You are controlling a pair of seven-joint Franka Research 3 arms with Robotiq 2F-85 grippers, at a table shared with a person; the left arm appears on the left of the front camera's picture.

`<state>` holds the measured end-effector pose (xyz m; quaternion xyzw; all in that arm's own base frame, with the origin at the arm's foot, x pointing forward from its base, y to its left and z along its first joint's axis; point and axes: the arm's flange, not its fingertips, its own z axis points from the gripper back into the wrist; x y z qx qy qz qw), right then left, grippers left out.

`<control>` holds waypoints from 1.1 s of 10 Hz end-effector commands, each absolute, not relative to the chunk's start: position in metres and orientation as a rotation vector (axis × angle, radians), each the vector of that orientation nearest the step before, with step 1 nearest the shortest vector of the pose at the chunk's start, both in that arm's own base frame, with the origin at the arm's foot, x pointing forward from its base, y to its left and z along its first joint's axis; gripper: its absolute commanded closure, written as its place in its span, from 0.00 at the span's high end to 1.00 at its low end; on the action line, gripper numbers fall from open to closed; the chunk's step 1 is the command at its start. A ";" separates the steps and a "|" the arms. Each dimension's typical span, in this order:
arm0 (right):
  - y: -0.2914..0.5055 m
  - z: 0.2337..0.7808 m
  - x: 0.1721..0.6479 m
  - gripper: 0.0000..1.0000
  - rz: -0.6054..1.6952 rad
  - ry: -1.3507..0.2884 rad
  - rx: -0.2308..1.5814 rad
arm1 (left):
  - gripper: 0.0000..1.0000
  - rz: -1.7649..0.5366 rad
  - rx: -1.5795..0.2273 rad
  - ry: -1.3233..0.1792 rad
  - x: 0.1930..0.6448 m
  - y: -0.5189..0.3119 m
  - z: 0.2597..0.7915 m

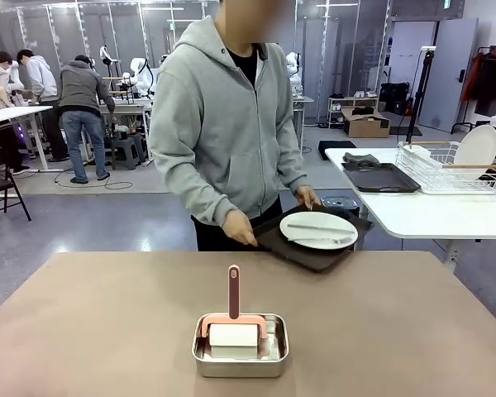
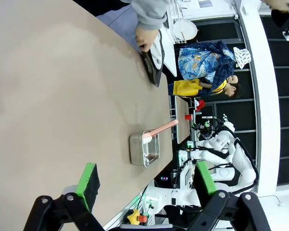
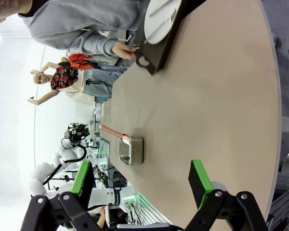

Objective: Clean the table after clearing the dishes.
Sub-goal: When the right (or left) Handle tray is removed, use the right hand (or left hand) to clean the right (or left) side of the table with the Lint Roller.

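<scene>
A person in a grey hoodie stands at the far edge of the beige-brown table (image 1: 99, 331), both hands on a dark brown tray (image 1: 307, 253). The tray carries a white plate (image 1: 318, 230) with cutlery lying on it, and it is tilted, partly past the table's far edge. The tray (image 2: 153, 67) and the tray (image 3: 160, 48) also appear in the two wrist views, far beyond the fingers. My left gripper (image 2: 147, 182) hangs open above the table with nothing between its green pads. My right gripper (image 3: 140, 182) is open too, well away from the tray.
A shallow steel pan (image 1: 240, 351) sits near the table's front middle, holding a white block and a pink-handled tool (image 1: 234, 291). To the right stands a white side table (image 1: 430, 211) with a wire rack (image 1: 446, 169) and another dark tray (image 1: 380, 177).
</scene>
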<state>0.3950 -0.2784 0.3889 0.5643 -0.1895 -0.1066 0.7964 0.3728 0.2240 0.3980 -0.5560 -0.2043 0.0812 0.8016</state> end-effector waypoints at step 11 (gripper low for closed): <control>-0.020 0.517 0.477 1.00 0.557 -0.131 0.784 | 1.00 0.170 -1.195 -0.431 0.369 0.226 0.398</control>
